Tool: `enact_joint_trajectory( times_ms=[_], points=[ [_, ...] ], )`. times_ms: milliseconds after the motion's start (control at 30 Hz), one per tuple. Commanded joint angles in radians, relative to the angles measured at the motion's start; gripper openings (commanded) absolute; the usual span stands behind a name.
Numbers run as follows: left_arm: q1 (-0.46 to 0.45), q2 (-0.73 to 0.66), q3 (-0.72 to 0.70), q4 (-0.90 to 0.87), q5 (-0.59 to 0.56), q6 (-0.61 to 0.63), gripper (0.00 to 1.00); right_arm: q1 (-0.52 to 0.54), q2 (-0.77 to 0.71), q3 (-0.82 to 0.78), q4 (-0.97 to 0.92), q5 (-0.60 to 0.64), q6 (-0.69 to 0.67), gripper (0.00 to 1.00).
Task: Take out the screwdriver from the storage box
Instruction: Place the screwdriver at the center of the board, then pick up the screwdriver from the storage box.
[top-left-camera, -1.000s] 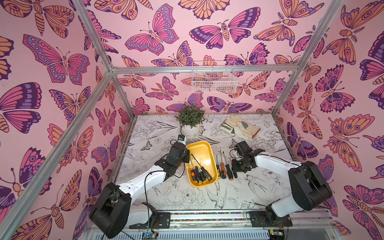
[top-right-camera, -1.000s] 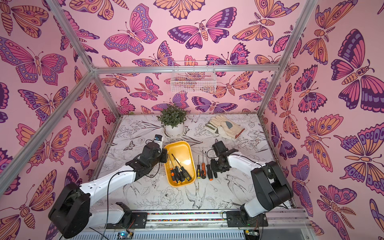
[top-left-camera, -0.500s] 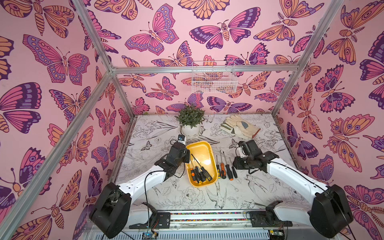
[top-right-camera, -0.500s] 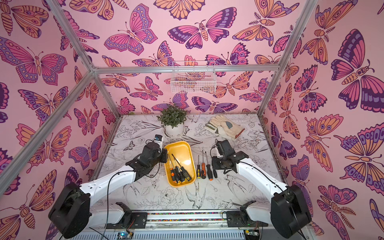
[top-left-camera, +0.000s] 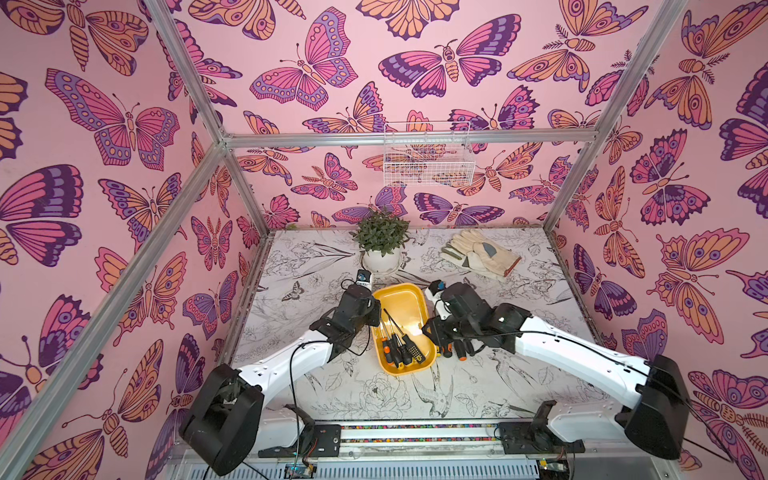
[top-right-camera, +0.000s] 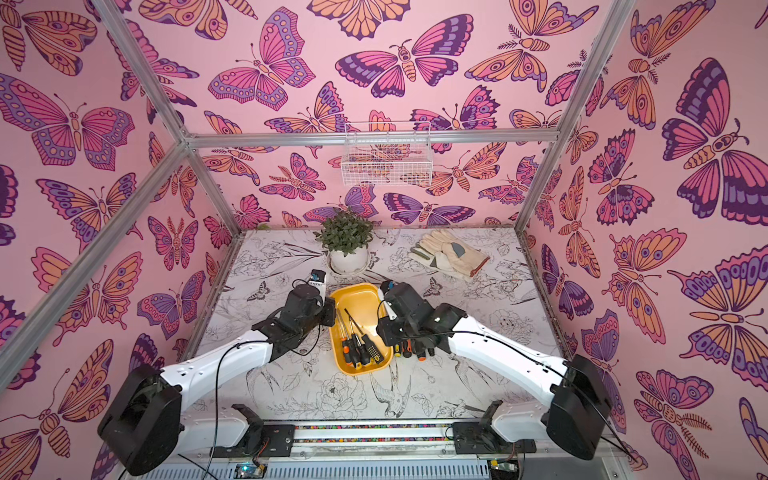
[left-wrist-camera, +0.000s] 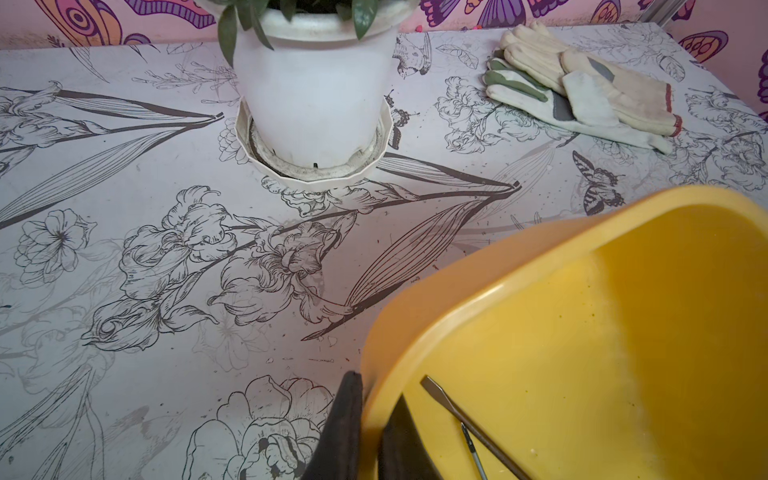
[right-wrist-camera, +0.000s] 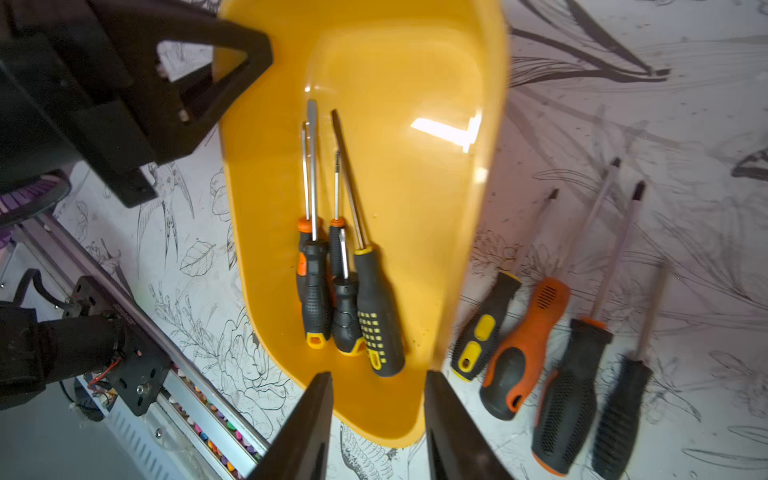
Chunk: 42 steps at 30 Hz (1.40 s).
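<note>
The yellow storage box (top-left-camera: 400, 298) (top-right-camera: 358, 296) lies mid-table, and several screwdrivers (top-left-camera: 400, 345) (right-wrist-camera: 345, 282) with black, orange and yellow handles lie together at its near end. My left gripper (left-wrist-camera: 372, 436) (top-left-camera: 376, 319) is shut on the storage box's left rim, one finger (left-wrist-camera: 340, 428) outside and the other inside the wall. My right gripper (right-wrist-camera: 378, 415) (top-left-camera: 428, 332) hangs open just above the box's near right corner. Nothing is between its fingers (right-wrist-camera: 307, 432).
Several more screwdrivers (right-wrist-camera: 540, 340) (top-left-camera: 455, 350) lie side by side on the table right of the box, under my right wrist. A potted plant (top-left-camera: 380, 245) and work gloves (top-left-camera: 482, 251) sit at the back. A white wire basket (top-left-camera: 428, 160) hangs on the back wall.
My right gripper has swung left from over the screwdrivers on the table to the box's near right corner, and its jaws have widened a little. The left arm and the box have not moved.
</note>
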<state>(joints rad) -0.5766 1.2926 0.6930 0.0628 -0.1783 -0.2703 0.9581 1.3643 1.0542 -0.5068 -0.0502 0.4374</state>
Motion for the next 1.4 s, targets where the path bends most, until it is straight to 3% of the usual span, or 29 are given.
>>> enact_joint_trajectory(
  times_ms=[0, 600, 1367],
  points=[
    [-0.005, 0.016, -0.013, -0.026, 0.007, 0.025, 0.00, 0.045, 0.068, 0.056, -0.001, 0.046, -0.020, 0.41],
    [-0.006, 0.011, -0.015, -0.027, -0.006, 0.032, 0.00, 0.064, 0.337, 0.189, -0.078, 0.101, -0.026, 0.41],
    [-0.006, 0.016, -0.015, -0.026, -0.007, 0.028, 0.00, 0.063, 0.440, 0.205, -0.067, 0.096, -0.020, 0.40]
  ],
)
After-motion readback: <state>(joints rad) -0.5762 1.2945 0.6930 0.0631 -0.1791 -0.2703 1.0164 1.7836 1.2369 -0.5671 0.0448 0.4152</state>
